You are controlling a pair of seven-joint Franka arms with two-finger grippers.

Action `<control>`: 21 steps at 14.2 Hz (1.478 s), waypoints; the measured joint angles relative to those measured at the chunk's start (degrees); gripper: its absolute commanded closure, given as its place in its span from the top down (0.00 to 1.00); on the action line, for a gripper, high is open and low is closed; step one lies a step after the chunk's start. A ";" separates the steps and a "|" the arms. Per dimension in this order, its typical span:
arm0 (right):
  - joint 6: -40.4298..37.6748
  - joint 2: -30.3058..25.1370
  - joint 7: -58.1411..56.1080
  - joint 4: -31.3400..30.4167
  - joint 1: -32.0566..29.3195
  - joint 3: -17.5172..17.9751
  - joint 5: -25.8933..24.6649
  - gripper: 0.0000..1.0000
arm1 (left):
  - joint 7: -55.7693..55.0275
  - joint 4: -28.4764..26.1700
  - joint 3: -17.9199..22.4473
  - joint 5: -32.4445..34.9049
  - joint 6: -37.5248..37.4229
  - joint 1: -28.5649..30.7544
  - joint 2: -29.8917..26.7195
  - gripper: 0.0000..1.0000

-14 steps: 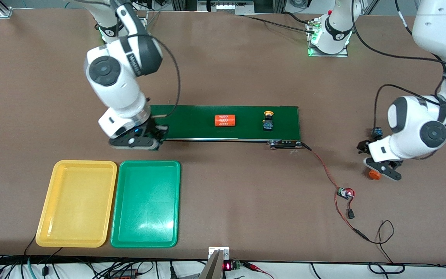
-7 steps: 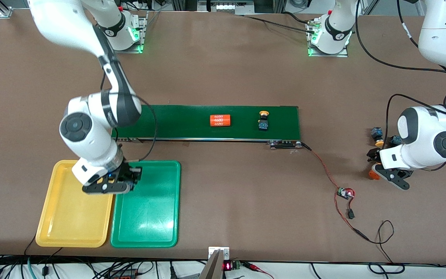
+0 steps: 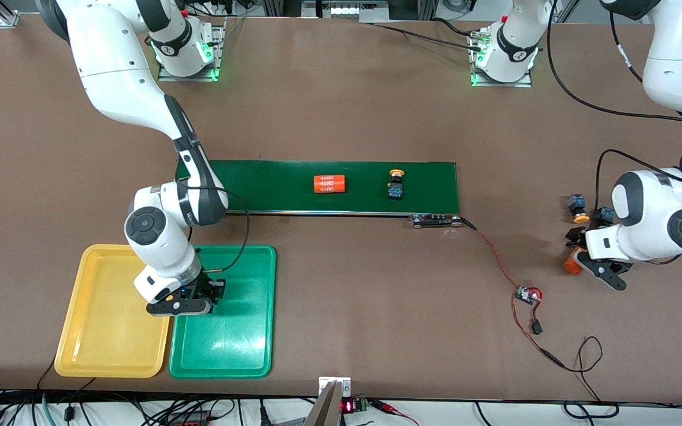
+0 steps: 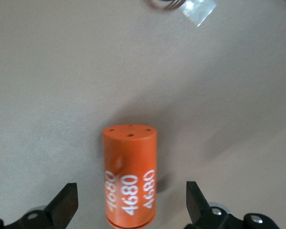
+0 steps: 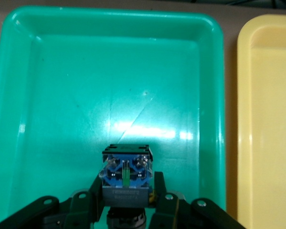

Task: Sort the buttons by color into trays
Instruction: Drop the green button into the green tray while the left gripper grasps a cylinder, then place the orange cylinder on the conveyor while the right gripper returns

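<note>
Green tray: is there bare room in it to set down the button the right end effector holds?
Yes. The green tray is bare under the right end effector and its button; the yellow tray beside it is bare too. The only crowding is their shared edge.

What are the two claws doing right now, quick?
Right gripper: shut on a button, over the green tray.
Left gripper: open, fingers either side of an orange cylinder on the table.
</note>
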 measured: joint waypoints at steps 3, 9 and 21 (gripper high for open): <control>0.00 0.31 0.00 0.01 0.01 0.08 0.00 1.00 | 0.97 0.79 -0.21 -2.31 0.00 0.47 1.51 0.85; -7.79 -2.39 0.57 0.75 0.37 3.04 0.07 1.00 | 1.64 1.13 -0.82 -5.63 -0.70 0.35 2.57 0.00; -30.88 -42.60 9.95 -32.22 2.54 8.36 1.52 1.00 | 1.58 -9.55 -18.85 -5.74 -16.73 -8.66 -14.29 0.00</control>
